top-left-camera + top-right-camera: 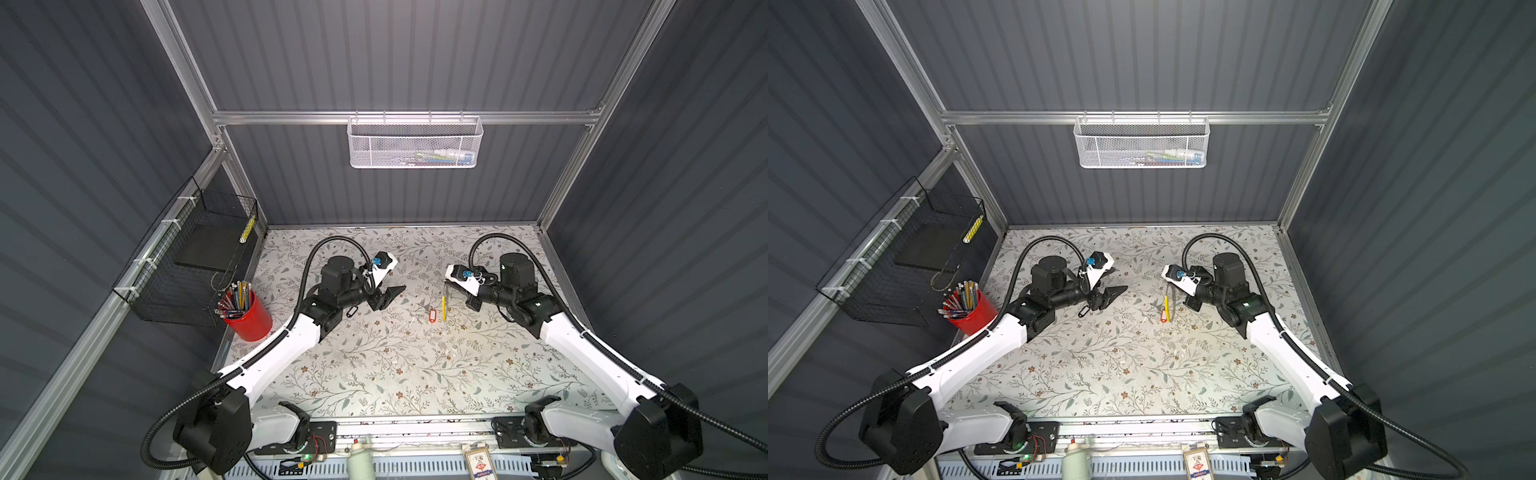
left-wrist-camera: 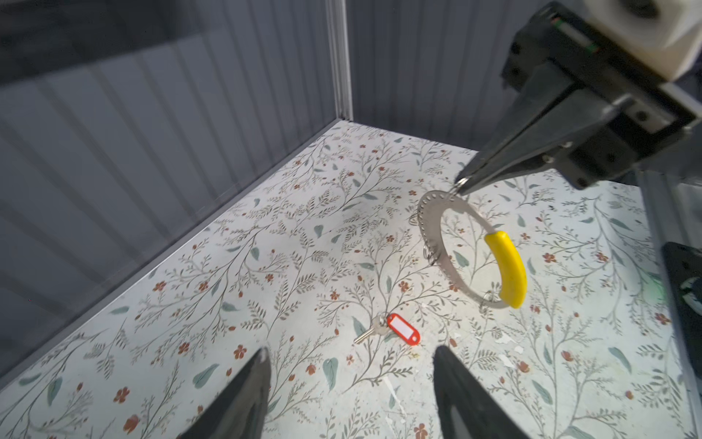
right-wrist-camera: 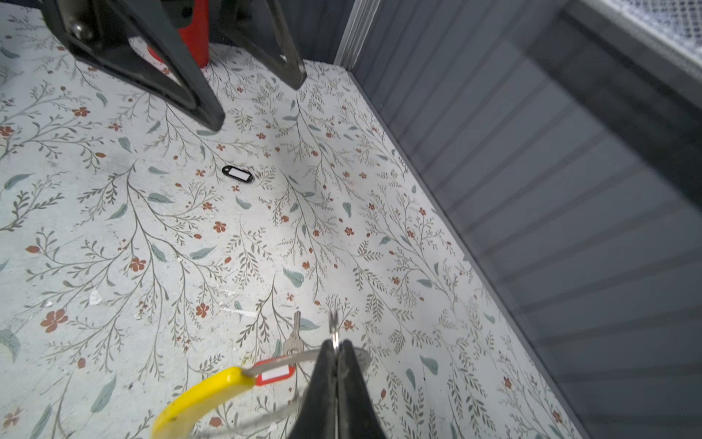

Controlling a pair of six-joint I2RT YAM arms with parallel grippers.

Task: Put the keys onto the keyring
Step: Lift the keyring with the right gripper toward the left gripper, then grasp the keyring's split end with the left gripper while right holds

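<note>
- Now, R gripper [image 2: 464, 183]: jaws pressed tight together, pinching a small wire loop at the top of the keyring [image 2: 507, 266].
- Keyring hangs upright below those tips, clear of the table [image 1: 374, 374]. The yellow part is on its lower half, w/ grey metal around the rest. The metal carries a row of dots, studs or holes, can't tell which. A few small wire loops dangle off it.
- Red-tagged key [image 2: 402, 330]: flat on the table, approx mid-table, a bit toward the right edge. It lies just beside the spot under the hanging keyring and isn't touching it in the L wrist view. Not on the hoop yet.
- Black tag [image 3: 238, 174] w/ white label: flat on the table, a bit toward the left edge from the middle. It's well apart from the red-tagged key and near the L arm. Its key can't be made out.
- L gripper [image 2: 349, 351]: jaws apart at a moderate width, nothing btwn them. It's held above the table, tips pointing nearly level, across toward the R gripper's side.
- Red cup [image 1: 249, 320] of pens stands by the left edge.
</note>
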